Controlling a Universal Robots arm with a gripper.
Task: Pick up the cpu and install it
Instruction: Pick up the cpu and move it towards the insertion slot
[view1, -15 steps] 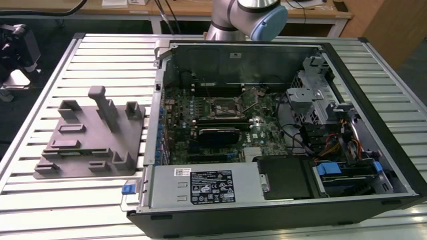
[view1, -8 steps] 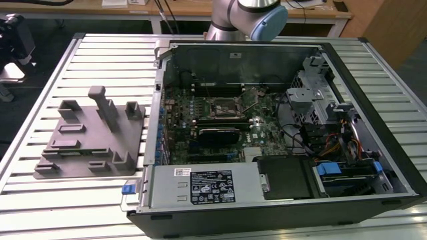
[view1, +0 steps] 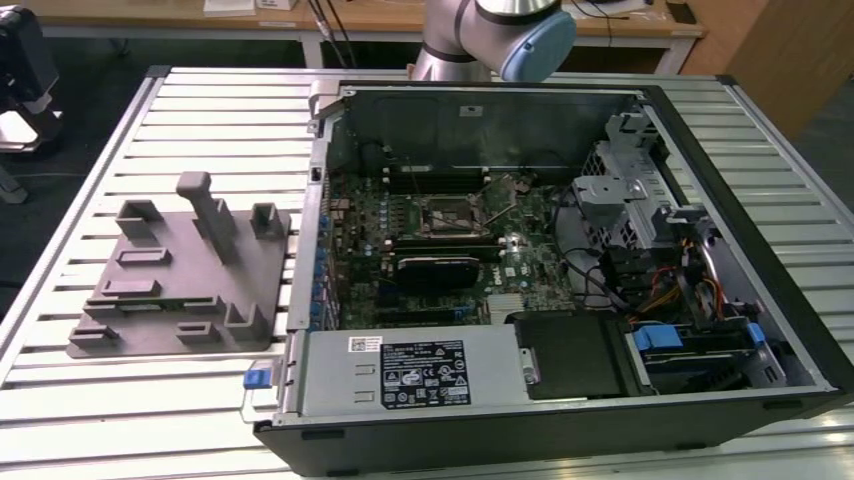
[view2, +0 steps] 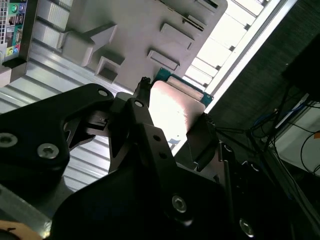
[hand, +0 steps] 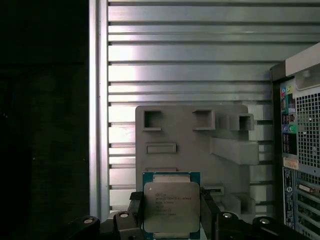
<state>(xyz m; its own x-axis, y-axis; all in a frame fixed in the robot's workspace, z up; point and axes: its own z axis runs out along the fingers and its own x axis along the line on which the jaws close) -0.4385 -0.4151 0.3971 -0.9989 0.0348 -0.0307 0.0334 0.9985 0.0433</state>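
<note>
One bench (view1: 214, 120), of slatted metal. One computer case (view1: 534, 445), side open. One motherboard (view1: 523, 264) inside the case, carrying one silver-framed socket (view1: 447, 212). One power supply (view1: 334, 385), bearing one white label (view1: 363, 343) and one black label (view1: 427, 377). One fixture block (view1: 160, 300), grey, with one tall post (view1: 203, 210). Three square pockets (hand: 152, 120) in a row on that block, counted in the first wrist view. One robot arm (view1: 501, 25). One cpu (hand: 171, 207), seen in both wrist views. Two jaws, black, one at each side of the cpu.
</note>
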